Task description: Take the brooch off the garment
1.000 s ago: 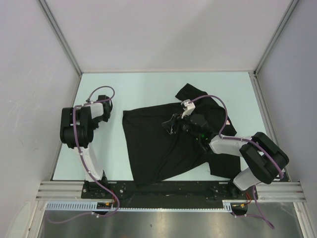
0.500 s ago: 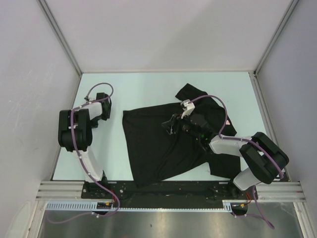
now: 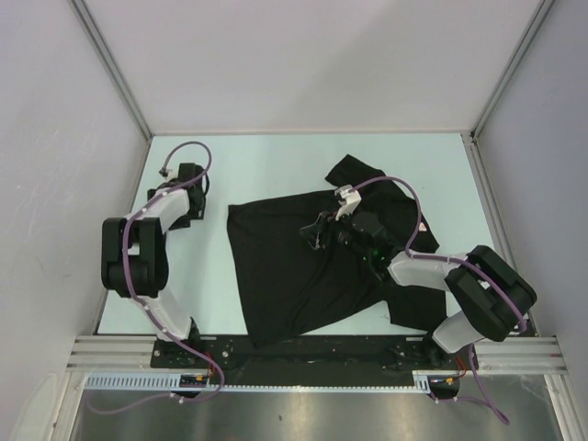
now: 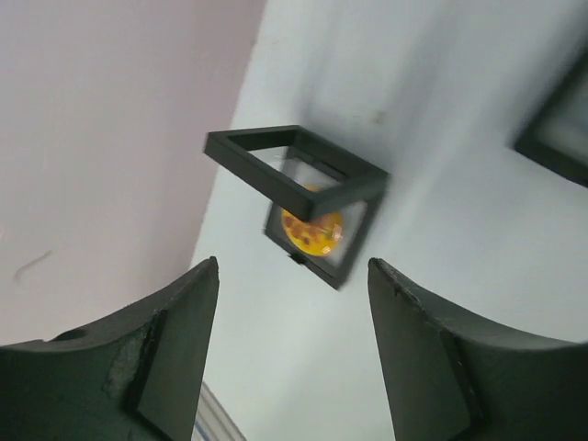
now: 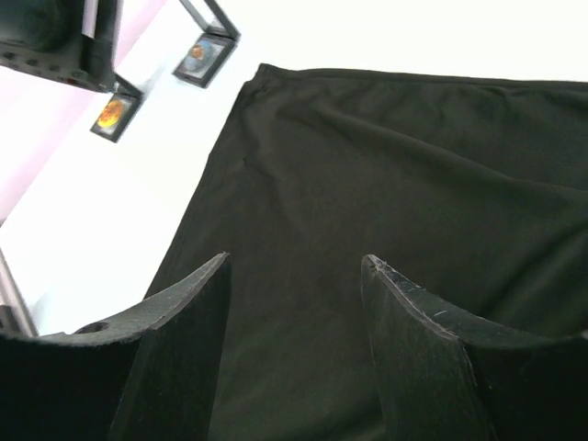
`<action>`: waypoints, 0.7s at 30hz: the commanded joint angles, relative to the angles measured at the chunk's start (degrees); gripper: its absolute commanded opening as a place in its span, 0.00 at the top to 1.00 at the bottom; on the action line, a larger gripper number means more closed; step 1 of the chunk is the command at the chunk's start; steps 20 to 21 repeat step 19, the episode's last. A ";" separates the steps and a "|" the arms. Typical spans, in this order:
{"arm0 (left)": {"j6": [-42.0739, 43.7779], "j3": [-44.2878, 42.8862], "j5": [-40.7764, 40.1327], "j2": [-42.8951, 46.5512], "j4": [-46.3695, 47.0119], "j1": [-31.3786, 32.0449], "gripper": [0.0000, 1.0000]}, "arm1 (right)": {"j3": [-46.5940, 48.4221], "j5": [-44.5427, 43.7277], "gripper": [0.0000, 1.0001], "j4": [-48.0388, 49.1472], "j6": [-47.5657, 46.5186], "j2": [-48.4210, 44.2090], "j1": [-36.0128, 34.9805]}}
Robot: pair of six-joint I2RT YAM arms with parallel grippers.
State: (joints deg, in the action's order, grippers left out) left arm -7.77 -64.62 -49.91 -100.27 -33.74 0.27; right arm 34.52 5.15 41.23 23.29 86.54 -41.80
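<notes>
The right gripper (image 5: 294, 262) fills the lower edge of the right wrist view. Its two black fingers (image 5: 418, 331) are spread wide with nothing between them. They hang over the large black short-sleeved T-shirt of soft cloth (image 5: 395, 156); they do not touch it. In the top view the shirt lies flat and creased on the pale table (image 3: 276, 165), running from lower centre toward the upper right, with the right gripper over its middle.

The left gripper (image 4: 292, 268) sits along the bottom of the left wrist view, its fingers also wide apart and gripping nothing. Beyond its tips, at the centre of the frame, a small black square-framed case (image 4: 322, 259) lies on the table. Its frame lid (image 4: 266, 179) is tilted up, and an orange-yellow round piece (image 4: 310, 230) sits inside. A second black-framed case (image 4: 560, 129) shows blurred at the right edge. In the top view the left gripper is at left centre, well apart from the shirt's left edge.
</notes>
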 commanded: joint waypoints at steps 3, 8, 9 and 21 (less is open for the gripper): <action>-5.41 -1.65 23.77 18.59 -0.55 9.03 0.30 | 1.07 -13.13 0.37 -13.07 2.02 -11.88 -1.18; -11.82 8.52 46.97 43.94 15.65 20.80 0.21 | 1.51 -19.38 0.34 -44.35 4.57 -29.91 -0.74; -13.83 10.98 53.80 47.85 19.20 23.69 0.20 | 2.73 -19.99 0.32 -48.83 4.66 -36.29 -0.56; -19.39 11.46 75.56 65.98 23.37 25.39 0.00 | 19.67 -16.04 0.00 -81.30 5.18 -57.18 1.37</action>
